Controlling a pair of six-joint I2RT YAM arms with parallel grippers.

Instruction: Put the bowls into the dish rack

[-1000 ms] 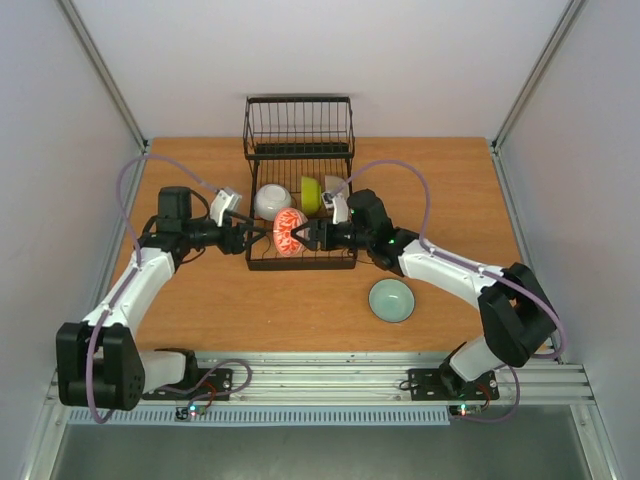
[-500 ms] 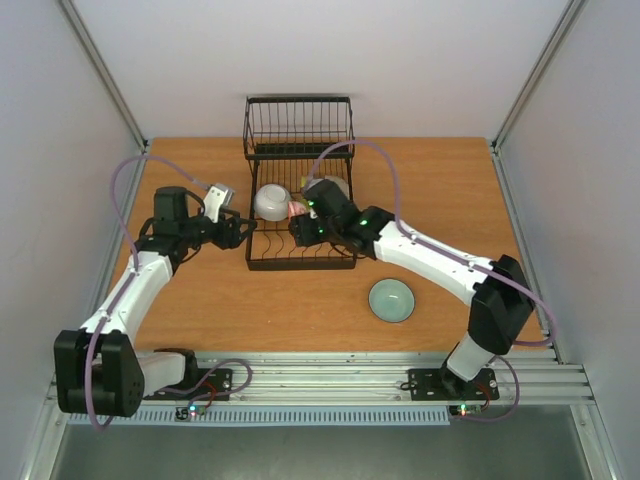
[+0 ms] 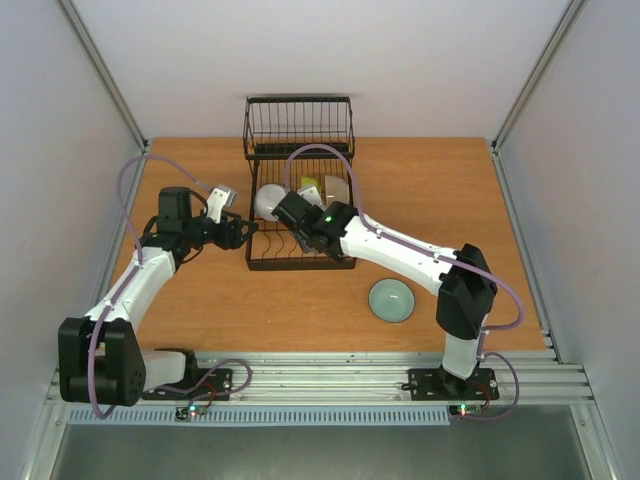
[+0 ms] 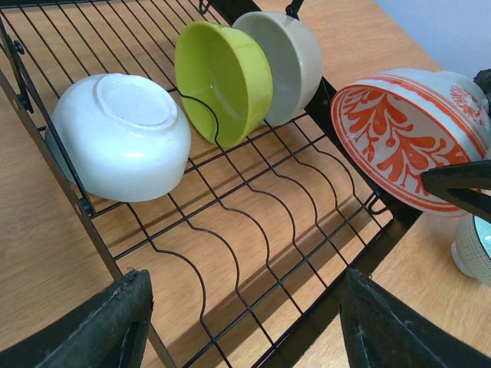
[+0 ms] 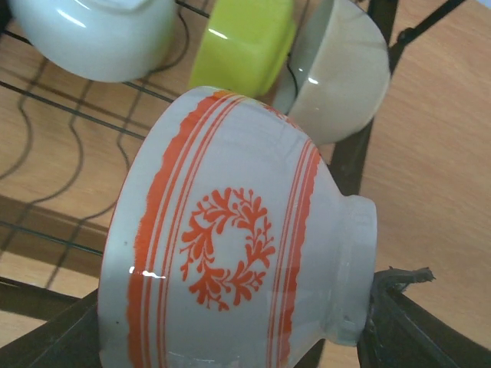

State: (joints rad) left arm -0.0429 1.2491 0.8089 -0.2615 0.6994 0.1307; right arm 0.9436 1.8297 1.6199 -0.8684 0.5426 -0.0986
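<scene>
Right gripper [image 5: 222, 333] is clamped on the red-patterned bowl [image 5: 230, 245]. One finger sits at the rim side, lower left of the right wrist view; the other presses the foot ring, lower right. The bowl is carried on its side, above the right edge of the dish rack [image 4: 337, 295], at right of the left wrist view.

Left gripper [image 4: 242, 330] has its fingers spread with nothing between them, low beside the rack's left edge in the top view.

In the rack, seen from the left wrist:
- white bowl [image 4: 123, 134], mouth down, upper left
- yellow-green bowl [image 4: 222, 80], on edge in the prongs, top centre
- cream bowl [image 4: 288, 57], leaning just behind the yellow-green one

Teal bowl [image 3: 391, 300] stands on the table [image 3: 200, 300], lower right of centre in the top view, not yet loaded.

Handling, as judgement:
- Glazed ceramic is rigid, fairly heavy for its size, slick and chippable.
- The rim-to-foot hold looks sound only while squeeze holds; a tilt could let it slip.
- Lower it rim-first into a free prong slot, clear of the cream bowl.
- For the teal bowl, pinch the wall at the rim.
</scene>
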